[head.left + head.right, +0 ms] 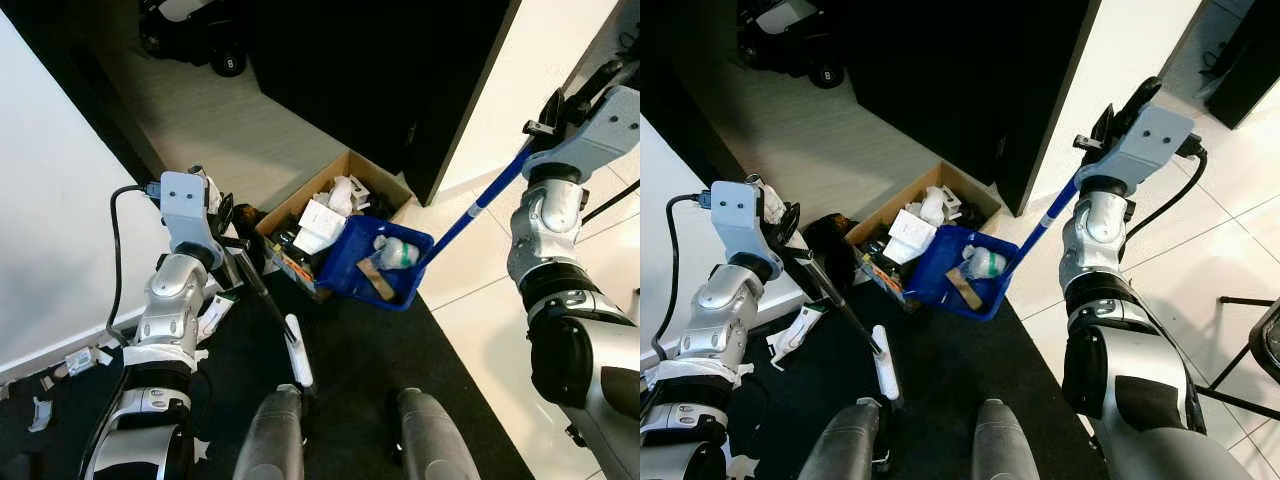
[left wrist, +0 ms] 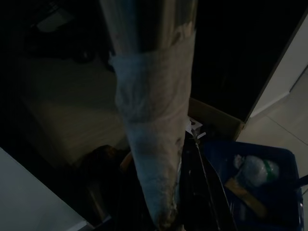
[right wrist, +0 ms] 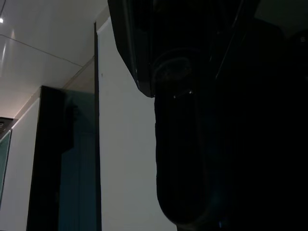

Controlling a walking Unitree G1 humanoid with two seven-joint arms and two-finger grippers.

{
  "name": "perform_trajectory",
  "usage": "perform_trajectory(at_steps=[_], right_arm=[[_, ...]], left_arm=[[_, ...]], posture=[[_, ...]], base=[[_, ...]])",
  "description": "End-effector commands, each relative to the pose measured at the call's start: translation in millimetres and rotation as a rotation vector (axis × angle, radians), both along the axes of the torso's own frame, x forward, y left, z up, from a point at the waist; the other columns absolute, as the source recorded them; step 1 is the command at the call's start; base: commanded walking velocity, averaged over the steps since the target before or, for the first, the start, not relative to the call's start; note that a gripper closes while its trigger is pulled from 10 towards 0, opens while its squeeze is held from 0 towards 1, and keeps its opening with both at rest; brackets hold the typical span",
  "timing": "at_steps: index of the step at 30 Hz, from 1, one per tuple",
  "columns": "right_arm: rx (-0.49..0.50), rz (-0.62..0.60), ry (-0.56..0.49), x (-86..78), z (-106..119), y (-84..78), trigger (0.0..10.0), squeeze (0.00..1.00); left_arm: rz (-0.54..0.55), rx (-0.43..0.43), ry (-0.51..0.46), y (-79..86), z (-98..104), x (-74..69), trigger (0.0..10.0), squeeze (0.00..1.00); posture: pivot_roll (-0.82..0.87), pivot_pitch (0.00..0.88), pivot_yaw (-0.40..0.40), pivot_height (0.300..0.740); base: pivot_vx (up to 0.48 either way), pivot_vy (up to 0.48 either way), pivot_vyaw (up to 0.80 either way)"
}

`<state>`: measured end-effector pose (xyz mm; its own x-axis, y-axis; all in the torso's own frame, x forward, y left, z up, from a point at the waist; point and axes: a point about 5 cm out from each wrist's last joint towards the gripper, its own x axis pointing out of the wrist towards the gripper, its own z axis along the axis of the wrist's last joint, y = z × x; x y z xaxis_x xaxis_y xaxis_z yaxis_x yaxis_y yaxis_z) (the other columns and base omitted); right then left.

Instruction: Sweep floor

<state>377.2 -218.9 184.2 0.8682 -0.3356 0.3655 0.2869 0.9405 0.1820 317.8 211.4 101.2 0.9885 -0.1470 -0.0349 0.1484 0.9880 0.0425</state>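
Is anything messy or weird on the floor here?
Yes. White scraps lie scattered along the wall beside the left arm, not yet swept up. The blue dustpan, holding a crumpled bottle, is tipped against the cardboard box, which is already heaped with trash.

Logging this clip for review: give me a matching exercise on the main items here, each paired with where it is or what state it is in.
Items:
1. blue dustpan
2. cardboard box
3. broom
4. plastic bottle

States:
A. held by the left pincer, head on the dark floor
B. lying inside the dustpan
C. tilted at the box's edge, on a long blue handle held by the right pincer
D. open on the floor, filled with paper trash

Pairs: 1-C, 2-D, 3-A, 4-B
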Motion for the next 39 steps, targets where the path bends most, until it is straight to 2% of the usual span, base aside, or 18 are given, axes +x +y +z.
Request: perform_trajectory(at_steps=[1, 6, 10, 11, 13, 16, 19, 20, 24, 27, 30, 35, 37, 39], right_arm=[[-0.009, 0.005, -0.061, 3.2, 15, 5.4, 10.0, 0.00], [-0.016, 0.030, -0.056, 13.6, 30, 20.7, 10.0, 0.00], [-0.039, 0.068, -0.040, 21.7, 42, 38.9, 10.0, 0.00], [-0.039, 0.068, -0.040, 21.7, 42, 38.9, 10.0, 0.00], [-0.088, 0.074, -0.032, 24.6, 47, 49.5, 10.0, 0.00], [-0.113, 0.075, -0.030, 25.9, 51, 55.0, 10.0, 0.00], [-0.168, 0.102, -0.041, 29.5, 62, 75.4, 10.0, 0.00], [-0.177, 0.110, -0.046, 30.2, 65, 82.0, 10.0, 0.00], [-0.194, 0.123, -0.055, 30.7, 70, 91.9, 10.0, 0.00], [-0.211, 0.146, -0.072, 30.5, 76, 107.2, 10.0, 0.00], [-0.213, 0.150, -0.075, 30.3, 77, 111.3, 10.0, 0.00], [-0.219, 0.144, -0.093, 30.3, 89, 128.8, 10.0, 0.00], [-0.219, 0.144, -0.093, 30.3, 89, 128.8, 10.0, 0.00], [-0.219, 0.146, -0.120, 29.6, 98, 135.6, 10.0, 0.00]], left_arm=[[0.007, -0.001, -0.015, 0.6, 1, 0.6, 10.0, 0.00], [0.015, 0.010, -0.037, 5.5, 7, -0.3, 10.0, 0.00], [0.036, 0.033, -0.061, 14.8, 13, -1.2, 10.0, 0.00], [0.036, 0.033, -0.061, 14.8, 13, -1.2, 10.0, 0.00], [0.045, 0.041, -0.074, 18.8, 17, -3.0, 10.0, 0.00], [0.048, 0.046, -0.079, 20.4, 18, -4.2, 10.0, 0.00], [0.057, 0.060, -0.090, 24.6, 20, -9.0, 10.0, 0.00], [0.062, 0.061, -0.092, 25.7, 21, -10.3, 10.0, 0.00], [0.068, 0.063, -0.094, 27.0, 21, -12.0, 10.0, 0.00], [0.075, 0.062, -0.094, 28.1, 20, -14.7, 10.0, 0.00], [0.077, 0.062, -0.093, 28.1, 20, -15.7, 10.0, 0.00], [0.081, 0.056, -0.089, 25.9, 19, -18.0, 10.0, 0.00], [0.081, 0.056, -0.089, 25.9, 19, -18.0, 10.0, 0.00], [0.082, 0.054, -0.090, 25.0, 19, -17.7, 10.0, 0.00]], posture=[[0.02, 0.047, -0.015, 0.740], [0.04, 0.069, -0.045, 0.740], [0.06, 0.095, -0.074, 0.740], [0.06, 0.095, -0.074, 0.740], [0.07, 0.126, -0.100, 0.740], [0.07, 0.132, -0.105, 0.740], [0.08, 0.148, -0.121, 0.740], [0.08, 0.153, -0.126, 0.740], [0.08, 0.155, -0.132, 0.740], [0.08, 0.156, -0.138, 0.740], [0.08, 0.157, -0.139, 0.740], [0.08, 0.158, -0.143, 0.740], [0.08, 0.158, -0.143, 0.740], [0.08, 0.155, -0.143, 0.740]], base=[[0.000, 0.000, 0.00], [0.000, 0.000, 0.00], [0.000, 0.000, 0.00], [0.000, 0.000, 0.00], [0.000, 0.000, 0.00], [0.000, 0.000, 0.00], [0.000, 0.000, 0.00], [0.000, 0.000, 0.00], [0.000, 0.000, 0.00], [0.000, 0.000, 0.00], [0.000, 0.000, 0.00], [0.000, 0.000, 0.00], [0.000, 0.000, 0.00], [0.000, 0.000, 0.00]])
